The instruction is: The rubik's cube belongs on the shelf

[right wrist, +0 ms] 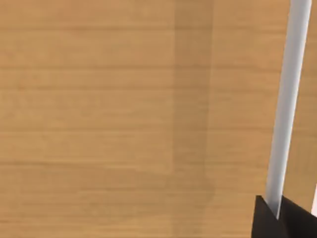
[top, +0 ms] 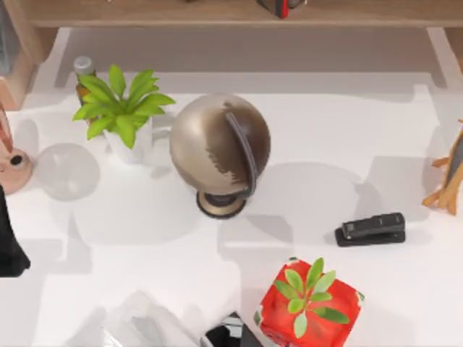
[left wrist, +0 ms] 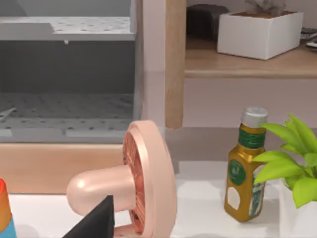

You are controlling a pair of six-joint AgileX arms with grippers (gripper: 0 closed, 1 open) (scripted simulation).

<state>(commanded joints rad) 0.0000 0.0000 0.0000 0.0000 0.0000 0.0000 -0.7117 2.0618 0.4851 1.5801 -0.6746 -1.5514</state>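
While the left arm point(top: 9, 246) sits parked at the table's point(top: 325, 144) left edge, its wrist camera looks past a pink fan toward a golden bottle point(left wrist: 245, 166) with a green label, beside a leafy potted plant point(left wrist: 292, 158). Can't tell how the left gripper's point(left wrist: 96, 220) jaws are set, since just 1 dark tip pokes in. The right gripper point(right wrist: 282, 218) is out of the top view, wood grain all over its wrist view; jaw state, can't tell either. From above, a small dark thing with a red face sits on the shelf at the frame's far edge, probably the rubik's cube point(top: 278, 6), but it's cropped. On the table: a globe point(top: 219, 144) in the middle, a black stapler point(top: 370, 229) to the right, and a red box point(top: 309, 303) with green leaves near the front.
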